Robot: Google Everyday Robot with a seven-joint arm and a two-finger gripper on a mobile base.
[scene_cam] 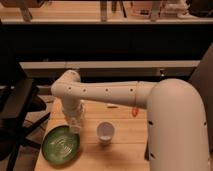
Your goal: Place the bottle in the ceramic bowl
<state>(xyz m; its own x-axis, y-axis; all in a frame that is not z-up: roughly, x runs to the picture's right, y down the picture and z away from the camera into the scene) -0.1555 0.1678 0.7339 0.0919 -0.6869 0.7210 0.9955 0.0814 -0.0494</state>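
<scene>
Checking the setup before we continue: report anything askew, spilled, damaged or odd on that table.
Nothing stands out. The green ceramic bowl and white cup sit upright on the table, nothing spilled. The gripper, shut on the bottle, hangs beside the bowl's far rim.

White arm bent downward, claw closed, low.

Place: looks like an office or lab workspace.
Near: light wooden table.
Left: dark office chair.
Far: long dark counter, cluttered pale shelf above it.
</scene>
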